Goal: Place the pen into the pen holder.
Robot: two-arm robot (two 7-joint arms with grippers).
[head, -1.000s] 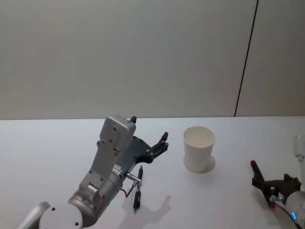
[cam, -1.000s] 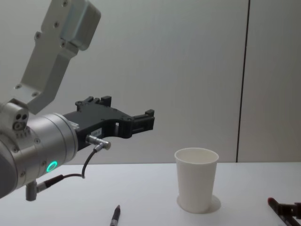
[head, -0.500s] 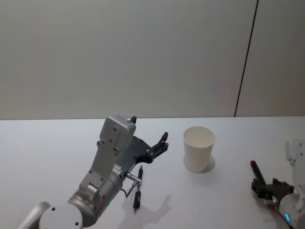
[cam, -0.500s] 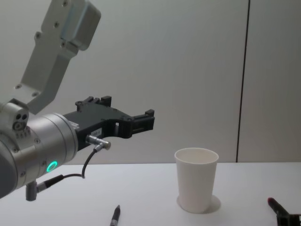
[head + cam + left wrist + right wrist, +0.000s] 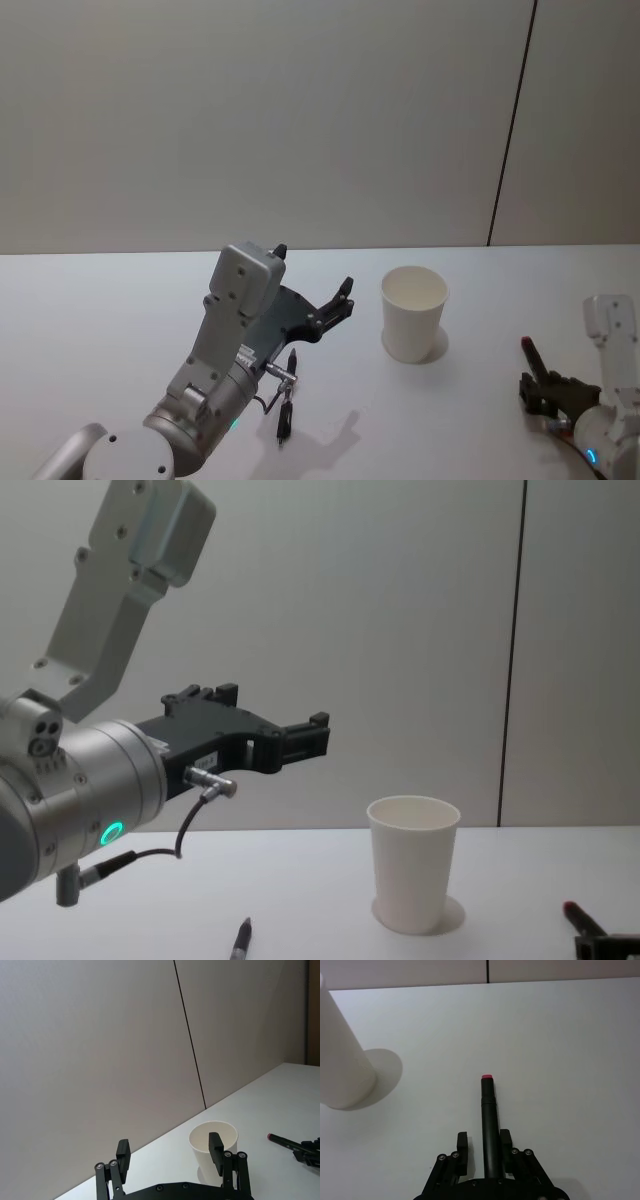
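Observation:
The pen holder, a white paper cup [image 5: 413, 312] [image 5: 412, 860] [image 5: 340, 1060] [image 5: 202, 1156], stands upright at mid-table. A black pen with a red tip [image 5: 530, 357] [image 5: 489, 1110] [image 5: 576, 918] [image 5: 284, 1140] lies on the table to its right. My right gripper [image 5: 541, 386] [image 5: 484, 1144] sits low over the pen's near end. Its fingers [image 5: 462, 1146] stand on either side of the barrel, and a narrow gap shows on one side. My left gripper [image 5: 313, 268] [image 5: 270, 708] [image 5: 169, 1147] hangs open in the air to the left of the cup, holding nothing.
A second black pen [image 5: 285, 402] [image 5: 240, 942] lies on the table under my left arm. A grey wall with a dark vertical seam [image 5: 510, 120] runs behind the white table [image 5: 120, 320].
My right arm has swung further into the head view and its gripper has drawn in around the red-tipped pen, which stays where it lay. The left arm has not moved.

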